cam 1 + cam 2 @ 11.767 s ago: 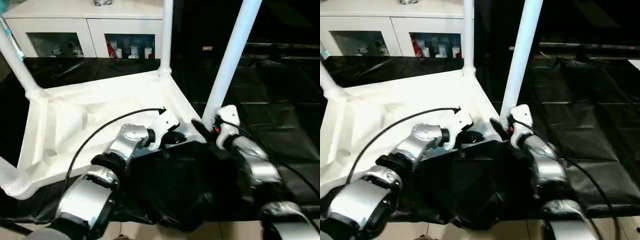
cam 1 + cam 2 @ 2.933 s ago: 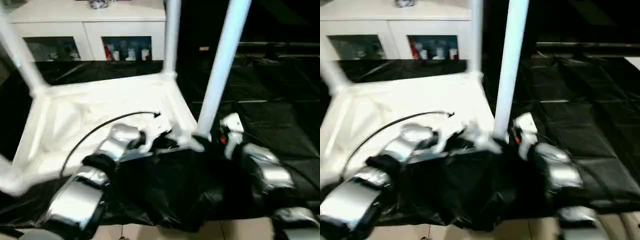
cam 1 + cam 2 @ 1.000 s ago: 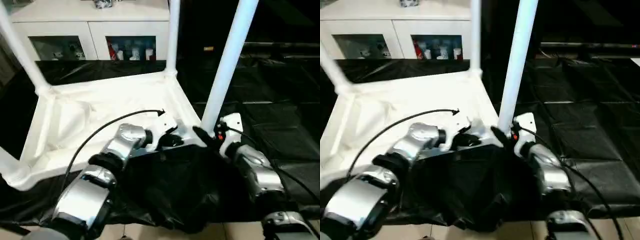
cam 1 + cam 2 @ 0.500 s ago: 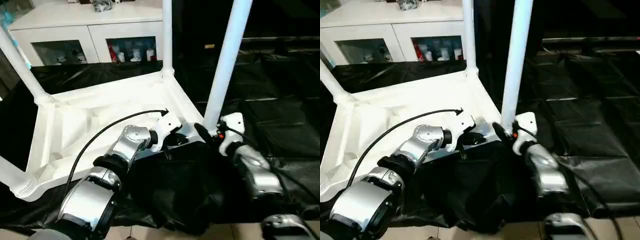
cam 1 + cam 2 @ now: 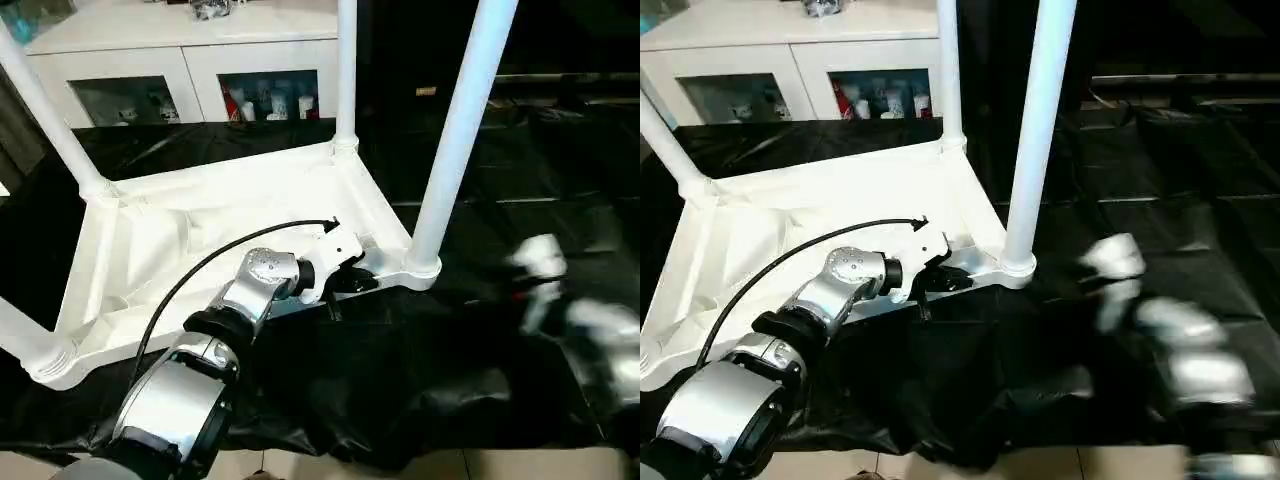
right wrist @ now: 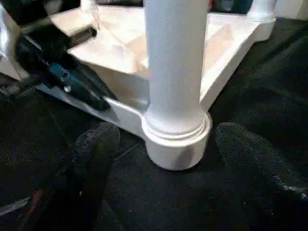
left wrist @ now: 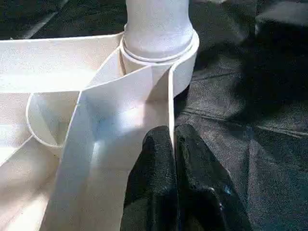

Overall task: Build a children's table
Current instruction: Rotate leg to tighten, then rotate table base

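Left gripper (image 7: 174, 144): two black fingers pinched together on the thin raised rim of the white plastic rectangular tabletop (image 5: 200, 240), which lies upside down, ribbed underside up, on black plastic sheeting (image 5: 520, 180).

Right gripper (image 6: 163, 144): black fingers (image 6: 98, 144) spread wide, clasping nothing, apart from the table; blurred in the head views (image 5: 540, 275).

Near corner socket, round, white (image 6: 177, 144): just beyond the left gripper along the same rim; ahead of the right gripper, framed between its two open fingers without contact. Holds the nearest long white tapered tube leg (image 5: 460, 120), seated and upright.

Far corner socket on the same side (image 5: 345, 145): beyond the left gripper, across the tabletop. Holds a second white tube leg (image 5: 346, 60), upright.

Far corner socket on the left gripper's outer side (image 5: 95, 188): holds a third white tube leg (image 5: 40, 100), leaning outward.

Near outer corner socket (image 5: 50, 360): well to the left gripper's outer side. Holds a fourth white leg (image 5: 15, 335), mostly cut off at the frame edge.

White cabinet with glass doors (image 5: 190, 50): farthest, behind the tabletop. Contents behind the glass: small bottles and jars (image 5: 265, 100), some red and white; kinds not distinguishable.
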